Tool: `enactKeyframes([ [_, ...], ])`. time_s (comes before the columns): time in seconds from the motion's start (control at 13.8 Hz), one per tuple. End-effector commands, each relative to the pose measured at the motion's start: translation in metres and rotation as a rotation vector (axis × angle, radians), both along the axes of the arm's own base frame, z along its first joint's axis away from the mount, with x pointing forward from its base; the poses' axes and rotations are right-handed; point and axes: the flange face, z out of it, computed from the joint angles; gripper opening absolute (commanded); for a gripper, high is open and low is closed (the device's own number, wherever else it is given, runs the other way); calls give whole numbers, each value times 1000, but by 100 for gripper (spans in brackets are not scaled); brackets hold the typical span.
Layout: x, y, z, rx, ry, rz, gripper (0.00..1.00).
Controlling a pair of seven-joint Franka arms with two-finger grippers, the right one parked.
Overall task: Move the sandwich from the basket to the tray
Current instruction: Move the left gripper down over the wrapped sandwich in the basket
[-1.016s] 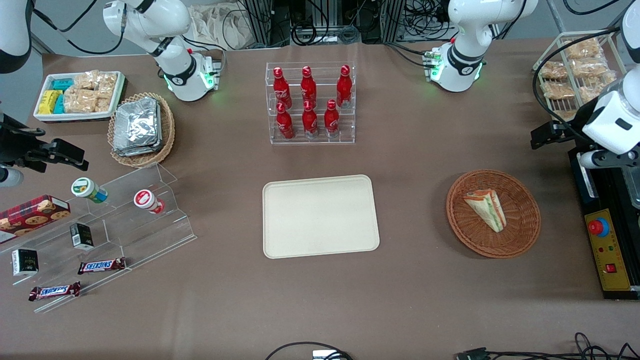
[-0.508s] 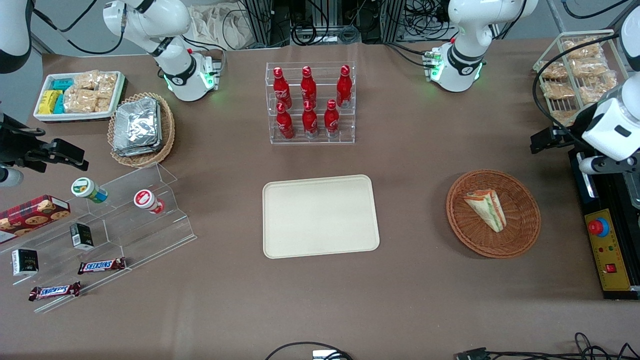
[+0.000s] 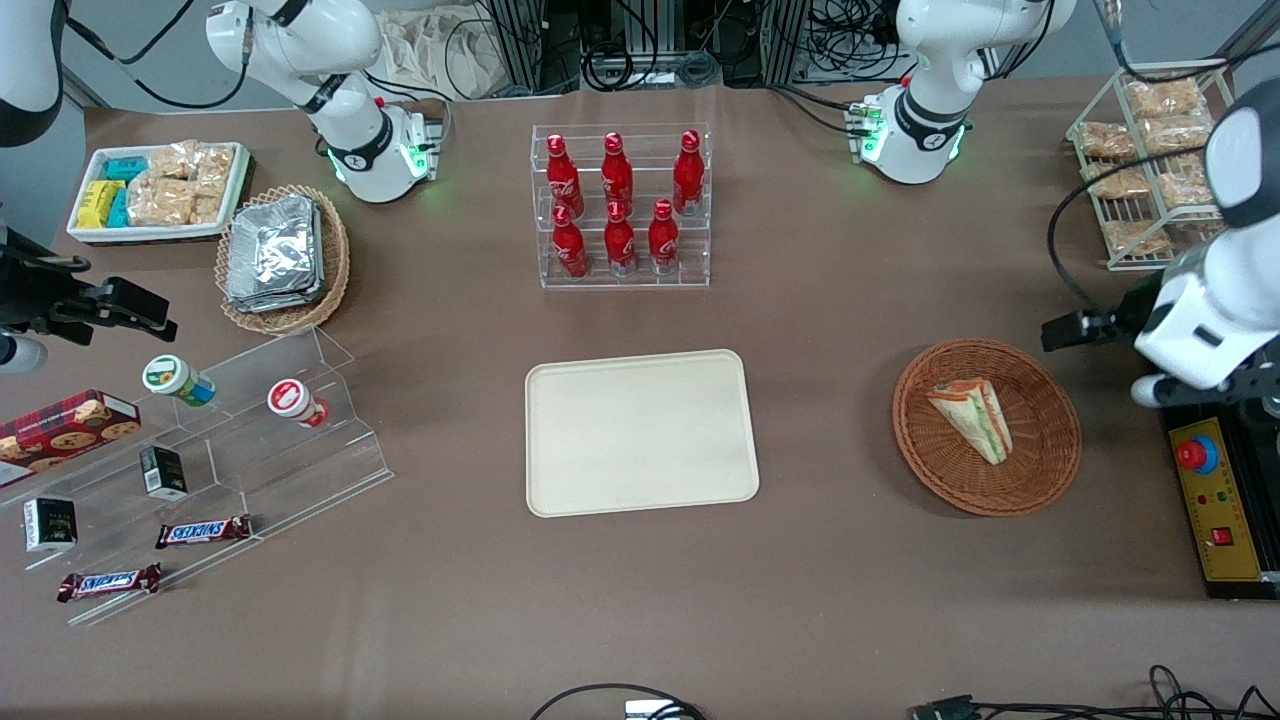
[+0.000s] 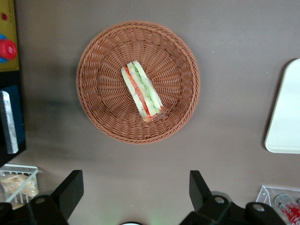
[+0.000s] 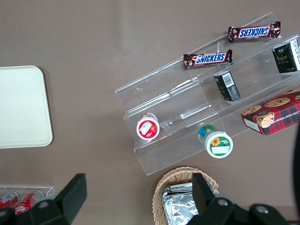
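The sandwich (image 3: 972, 418), a pale wedge with green and orange-red layers, lies in the round reddish-brown basket (image 3: 1060, 470) toward the working arm's end of the table. The wrist view looks straight down on the sandwich (image 4: 142, 91) in the middle of the basket (image 4: 93, 61). My gripper (image 3: 1150, 350) hovers high beside the basket, slightly farther from the front camera than it. The gripper (image 4: 135, 178) is open, its fingers wide apart with only bare table between them. The cream tray (image 3: 640, 432) lies flat at the table's middle, and its corner (image 4: 286, 117) shows in the wrist view.
A black and yellow control box with a red button (image 3: 1215, 490) sits at the table edge beside the basket. A wire rack of snack packs (image 3: 1150, 150) stands farther from the front camera. A clear rack of red bottles (image 3: 622, 205) stands farther back than the tray.
The working arm has swung in from the table edge toward the basket and nearer the front camera. The sandwich, basket and tray have not moved.
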Motion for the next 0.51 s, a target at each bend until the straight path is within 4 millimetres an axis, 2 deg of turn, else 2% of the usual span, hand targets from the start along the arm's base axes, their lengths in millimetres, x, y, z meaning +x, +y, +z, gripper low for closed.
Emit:
enactKeyframes([
  [0.0, 15, 4, -35, 18, 28, 87, 100],
  [0.07, 21, 5, -50, 21, 41, 111, 100],
  [0.22, 32, 25, -77, 29, 37, 201, 100],
  [0.44, 42, 26, -121, 20, 38, 236, 100],
])
